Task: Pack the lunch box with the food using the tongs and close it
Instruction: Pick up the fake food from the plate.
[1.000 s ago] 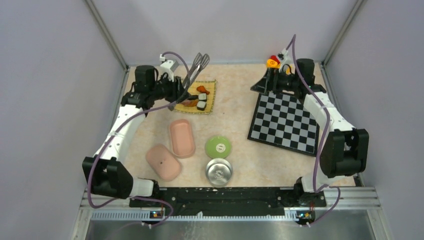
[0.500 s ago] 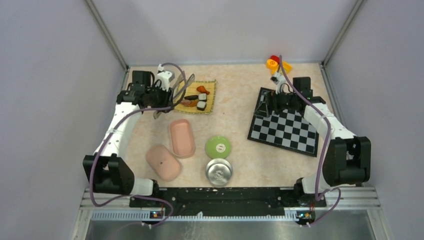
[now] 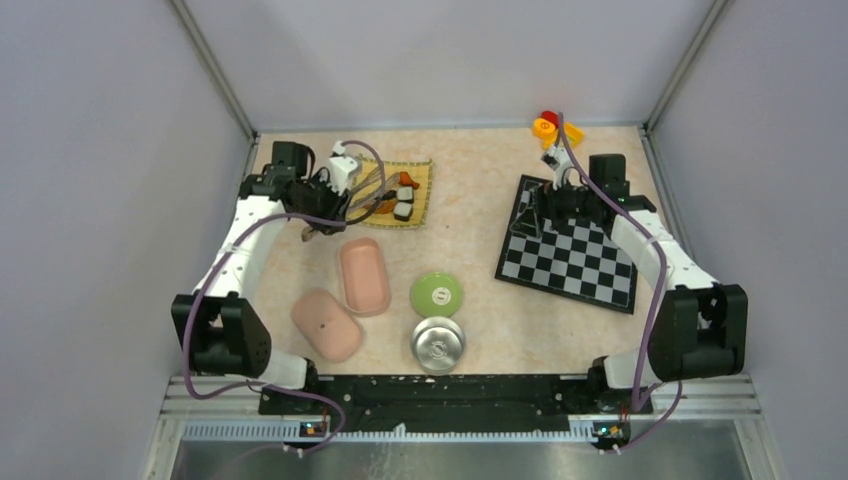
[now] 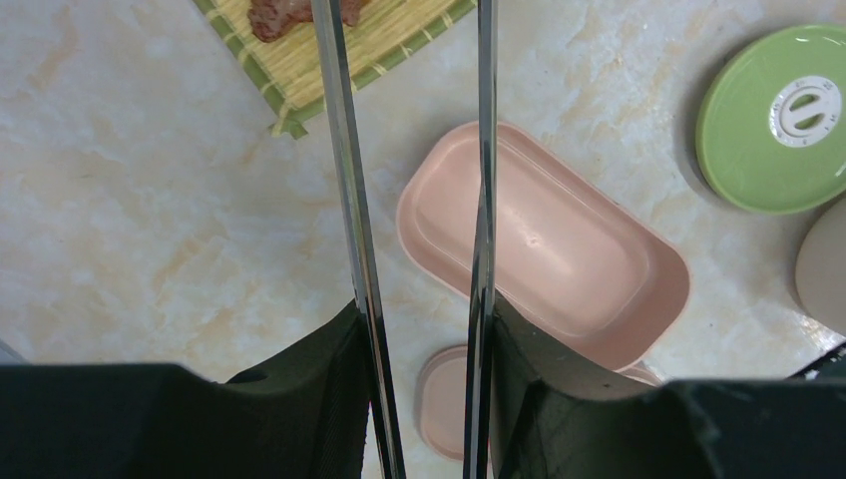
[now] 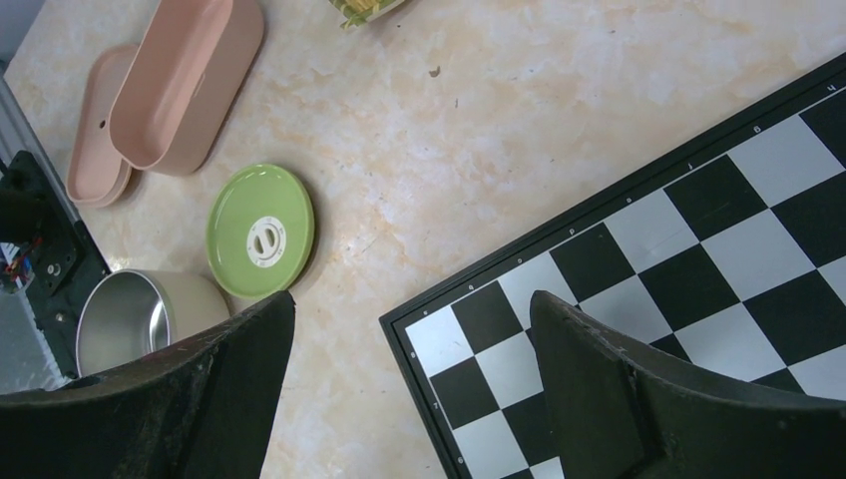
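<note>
- Far left: left gripper [image 4: 424, 371], fingers partly closed and clamped on the tongs [image 4: 342, 170], the two silver arms running forward side by side, slightly apart.
- Under the far end of the tongs: yellow mat [image 3: 421, 172] carrying the food [image 3: 403, 208], sushi rolls plus brown and orange pieces.
- Beneath the tongs, nearer the arms: open pink lunch box [image 4: 559, 249], with its pink lid [image 3: 327, 324] lying just beside it.
- Toward the middle: green lid [image 3: 436, 295], then a metal bowl [image 3: 437, 343] close by.
- Right: right gripper [image 5: 414, 299], jaws spread wide and holding nothing, above a corner of the chessboard [image 5: 698, 230].
</note>
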Tool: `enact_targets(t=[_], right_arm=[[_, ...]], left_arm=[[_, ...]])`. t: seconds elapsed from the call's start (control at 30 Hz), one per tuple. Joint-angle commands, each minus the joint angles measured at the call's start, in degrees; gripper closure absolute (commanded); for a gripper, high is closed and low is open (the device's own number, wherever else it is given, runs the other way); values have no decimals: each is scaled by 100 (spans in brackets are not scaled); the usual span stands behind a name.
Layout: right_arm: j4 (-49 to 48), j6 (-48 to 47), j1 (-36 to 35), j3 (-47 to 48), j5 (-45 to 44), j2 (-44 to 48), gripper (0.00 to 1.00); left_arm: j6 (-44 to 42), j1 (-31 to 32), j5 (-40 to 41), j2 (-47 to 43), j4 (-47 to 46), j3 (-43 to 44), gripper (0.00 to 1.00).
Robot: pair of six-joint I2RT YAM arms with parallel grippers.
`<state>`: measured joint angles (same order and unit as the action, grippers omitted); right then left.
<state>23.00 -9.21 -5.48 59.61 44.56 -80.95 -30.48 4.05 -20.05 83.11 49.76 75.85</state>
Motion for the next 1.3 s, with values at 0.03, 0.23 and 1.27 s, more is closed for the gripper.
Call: enact_targets(t=[0.03,0.23,1.27], right_arm=[[-71,-199,-8,-21,71,226,14],[-7,-230,-7,-12,88,185,14],[38,-256,-7,-11,26,238,15]], left_arm=[[-76,7,-437,119,361,10,55],[171,118,-324,74,218,-288,55],[1048,832,679,770,-215,-410,53]])
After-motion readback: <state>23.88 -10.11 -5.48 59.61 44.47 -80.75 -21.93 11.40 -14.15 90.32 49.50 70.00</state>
